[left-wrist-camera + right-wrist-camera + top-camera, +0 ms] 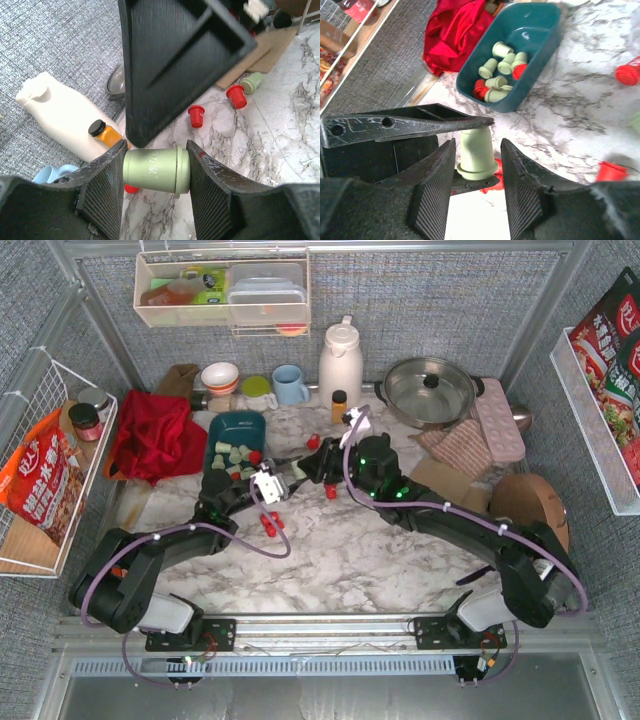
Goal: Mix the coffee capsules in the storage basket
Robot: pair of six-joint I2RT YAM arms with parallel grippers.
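Note:
A pale green coffee capsule point(156, 170) lies crosswise between my left gripper's point(156, 172) pads, touching both, above the marble table. In the right wrist view the same capsule point(476, 150) is pinched top and bottom by the left fingers point(410, 125). My right gripper point(477, 165) straddles it, open, with a gap on one side. Both grippers meet at table centre point(290, 472). The dark teal storage basket point(540, 60) holds several green and red capsules point(502, 70). Loose red capsules point(270, 525) and one green capsule point(252, 81) lie on the table.
A red cloth point(155, 435) lies left of the basket point(237, 425). Behind stand a white jug point(340, 360), an amber bottle point(339, 400), a blue mug point(290, 385) and a lidded pan point(430, 390). A pink tray point(497, 420) lies at the right.

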